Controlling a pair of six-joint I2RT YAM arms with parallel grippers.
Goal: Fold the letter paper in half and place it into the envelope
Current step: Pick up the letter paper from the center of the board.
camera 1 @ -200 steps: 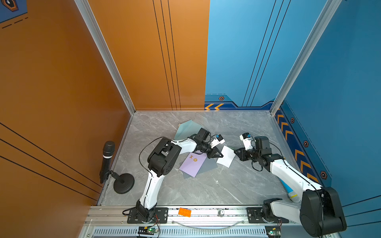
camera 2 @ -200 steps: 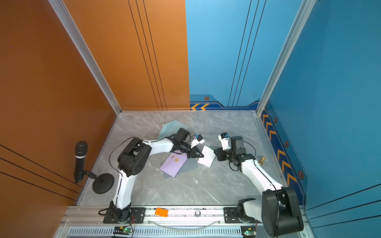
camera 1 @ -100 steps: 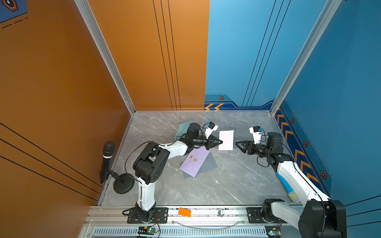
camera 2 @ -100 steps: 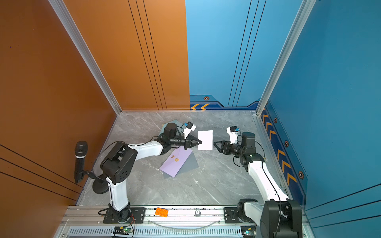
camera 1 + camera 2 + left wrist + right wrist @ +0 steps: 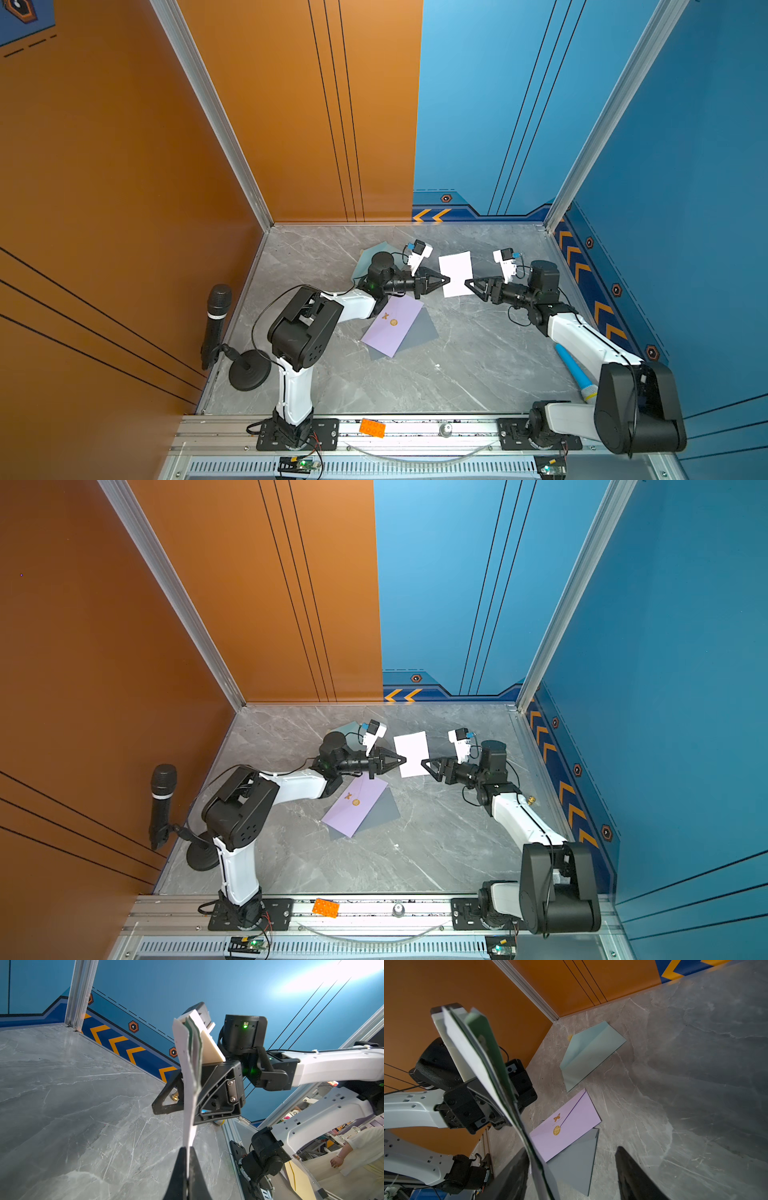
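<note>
Below centre in both top views, the lilac envelope (image 5: 392,326) lay flat over a grey envelope (image 5: 422,332). Mid-frame beyond it, the left gripper (image 5: 446,280) pinched the folded letter paper (image 5: 456,269) aloft, with the right gripper (image 5: 467,284) spread around its opposite edge. Closing squarely there before the left let go would likely keep the fold aligned.

Orange chevrons (image 5: 135,1050) on the wall; gold print on the purple envelope (image 5: 575,1124) seems illegible
</note>
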